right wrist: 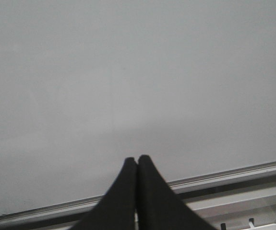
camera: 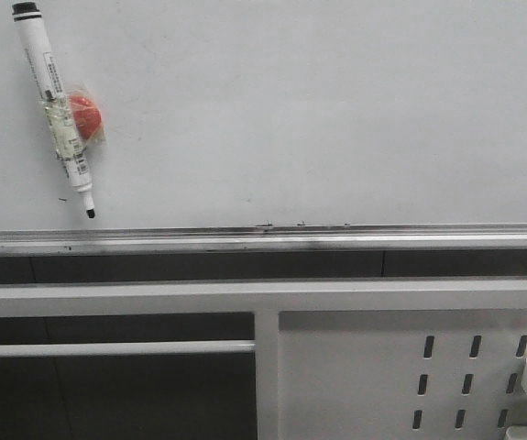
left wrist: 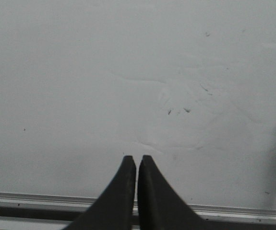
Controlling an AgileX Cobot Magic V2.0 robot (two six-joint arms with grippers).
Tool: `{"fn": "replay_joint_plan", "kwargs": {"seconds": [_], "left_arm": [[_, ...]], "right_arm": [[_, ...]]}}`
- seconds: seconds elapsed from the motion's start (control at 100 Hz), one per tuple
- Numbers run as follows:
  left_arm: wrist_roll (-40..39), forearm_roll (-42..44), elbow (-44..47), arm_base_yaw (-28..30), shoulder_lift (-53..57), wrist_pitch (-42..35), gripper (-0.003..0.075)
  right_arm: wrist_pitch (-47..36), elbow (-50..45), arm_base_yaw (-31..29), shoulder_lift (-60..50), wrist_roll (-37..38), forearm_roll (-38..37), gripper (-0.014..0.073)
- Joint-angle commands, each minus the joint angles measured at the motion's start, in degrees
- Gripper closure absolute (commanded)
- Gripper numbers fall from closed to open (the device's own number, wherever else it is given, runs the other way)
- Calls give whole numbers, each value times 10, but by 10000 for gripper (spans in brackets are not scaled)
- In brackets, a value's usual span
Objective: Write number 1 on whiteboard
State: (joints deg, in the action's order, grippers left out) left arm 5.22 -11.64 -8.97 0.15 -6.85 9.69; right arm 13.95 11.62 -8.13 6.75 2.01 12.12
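I see both my left gripper [left wrist: 137, 160] and right gripper [right wrist: 137, 160] clenched on nothing, facing the whiteboard [camera: 336, 110]; a marker pen [camera: 54, 105] hangs there.

Left gripper [left wrist: 137, 160]: its two dark fingers [left wrist: 121, 196] were visible only in the left wrist view, tips pressed almost together with a hairline gap, nothing between them. Right gripper [right wrist: 137, 160]: fingers [right wrist: 154, 196] were seen only in the right wrist view, tips touching, empty. Neither arm appeared in the front view.
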Motion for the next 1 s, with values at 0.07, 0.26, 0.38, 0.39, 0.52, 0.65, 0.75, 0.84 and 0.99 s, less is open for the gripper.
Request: {"fn": "replay_joint_plan", "kwargs": {"seconds": [0.07, 0.26, 0.38, 0.39, 0.52, 0.65, 0.75, 0.84, 0.99], "left_arm": [[-4, -64, -81, -3, -83, -85, 740], [-4, -67, -84, -3, -135, -213, 740], [-4, -65, -84, -3, -142, -206, 739], [-4, -64, -84, -3, -142, -206, 738], [-4, -29, -84, -15, -142, -196, 611], [-8, -31, -84, -58, -142, -188, 355], [-8, -31, -84, -87, -142, -204, 311], [-8, -31, -84, -109, -146, -192, 316], [-9, -30, -75, -165, -181, -169, 317]], "right_arm": [[-14, 107, 1, 98, 2, 6, 663], [-146, 119, 1, 156, 2, 6, 663], [-157, 119, 1, 179, 2, 6, 663], [-156, 119, 1, 180, 2, 6, 663], [-106, 122, 2, 182, 0, 6, 663], [22, 154, 13, 181, -39, 6, 663], [47, 160, 18, 181, -37, 11, 663], [47, 160, 18, 181, -29, 51, 663], [59, 160, 19, 181, -61, 63, 663]]}}
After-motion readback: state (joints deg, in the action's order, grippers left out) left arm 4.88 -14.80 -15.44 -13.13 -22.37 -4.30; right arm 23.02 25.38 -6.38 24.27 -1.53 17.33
